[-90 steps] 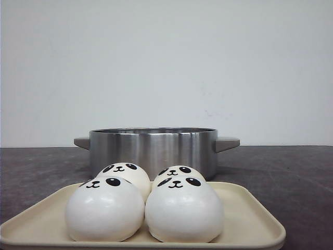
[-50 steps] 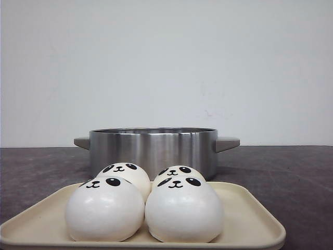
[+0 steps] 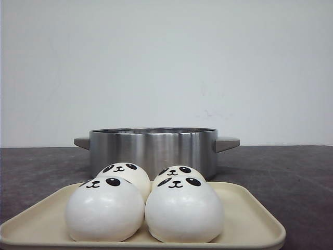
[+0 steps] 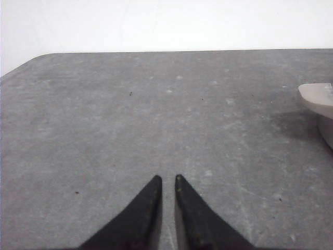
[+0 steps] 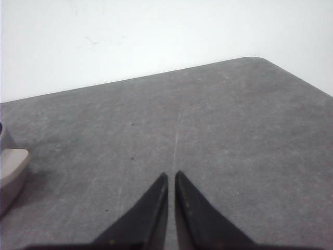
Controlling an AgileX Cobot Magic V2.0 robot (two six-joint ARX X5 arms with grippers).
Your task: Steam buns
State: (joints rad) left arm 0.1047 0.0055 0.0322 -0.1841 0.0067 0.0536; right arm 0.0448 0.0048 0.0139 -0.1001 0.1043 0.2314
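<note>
Four white panda-faced buns sit close together on a cream tray (image 3: 250,219) at the front: front left bun (image 3: 104,211), front right bun (image 3: 183,211), back left bun (image 3: 127,174), back right bun (image 3: 179,172). A steel pot (image 3: 153,148) with two grey handles stands right behind the tray. Neither gripper shows in the front view. My left gripper (image 4: 167,178) is shut and empty over bare table, left of the pot's handle (image 4: 317,98). My right gripper (image 5: 171,174) is shut and empty over bare table, right of the other handle (image 5: 11,164).
The dark grey stone-look table (image 3: 291,172) runs to a white wall. Its rounded far corners show in both wrist views.
</note>
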